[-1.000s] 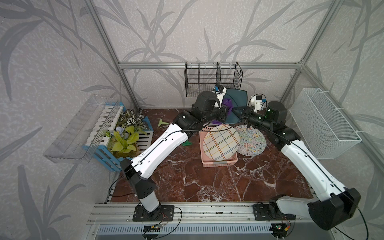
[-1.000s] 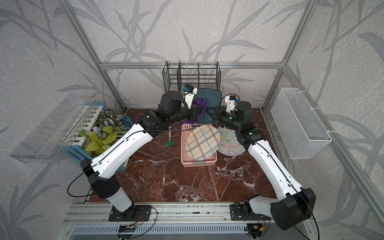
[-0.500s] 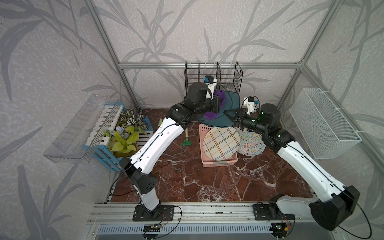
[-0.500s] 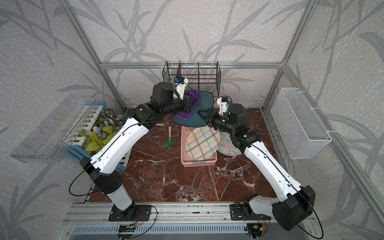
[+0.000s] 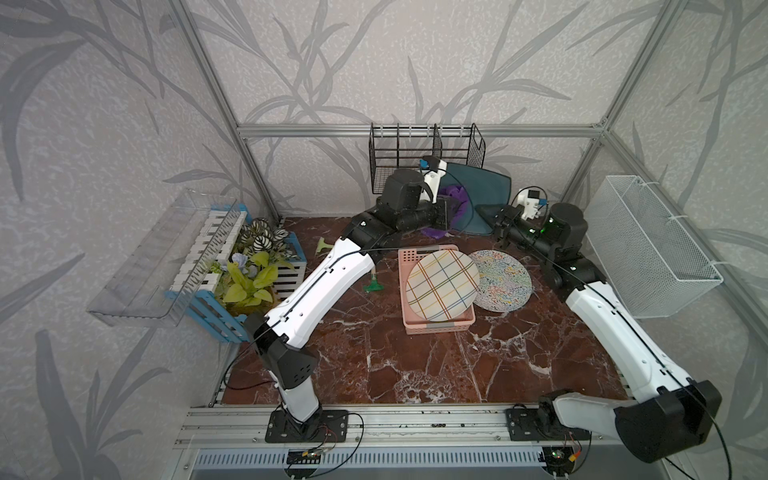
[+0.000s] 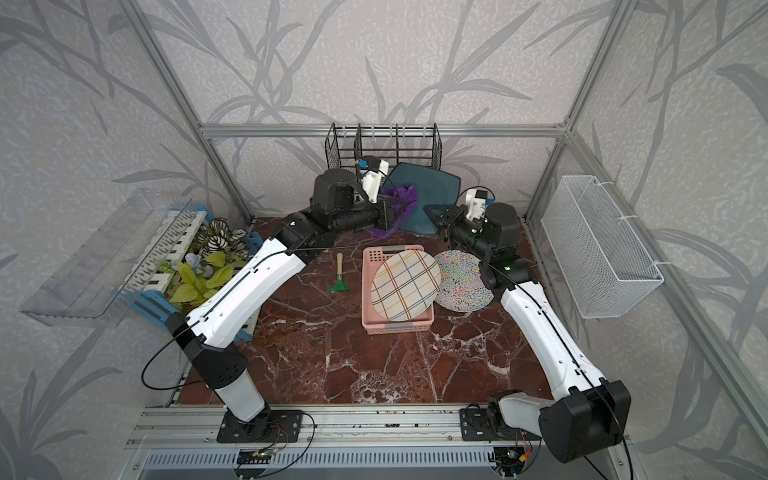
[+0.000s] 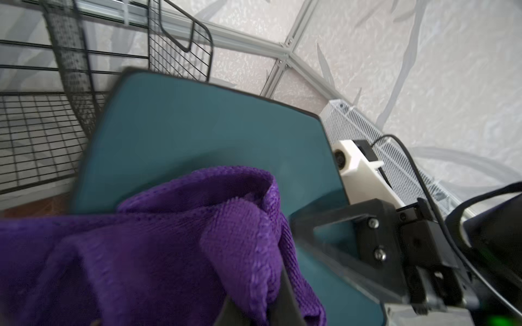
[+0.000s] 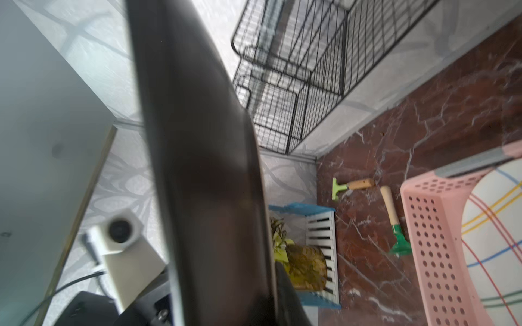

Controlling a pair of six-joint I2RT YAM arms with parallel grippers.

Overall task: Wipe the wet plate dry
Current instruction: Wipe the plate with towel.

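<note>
Red-brown marble tabletop (image 5: 415, 374) lies under grey leaf-patterned walls, with a black wire rack (image 5: 424, 153) at the back. Just in front of that rack the square teal plate (image 5: 486, 189) stands tilted in the air. Its right edge, near the lower corner, is pinched between the jaws of the right gripper (image 5: 498, 220). Half a second ago it lay flatter and nearer the left arm. Now it is more upright and has shifted back toward the right arm's side. The bunched purple microfibre cloth (image 7: 169, 240) is clamped in the tightly closed jaws of the left gripper (image 6: 399, 207). It lies against the plate's face, just beside the right jaws. Below both grippers, a round plaid plate (image 5: 441, 284) leans in the pink perforated plastic basket (image 5: 436, 326), where it was before. A round speckled plate (image 5: 503, 280) lies flat beside the basket.
</note>
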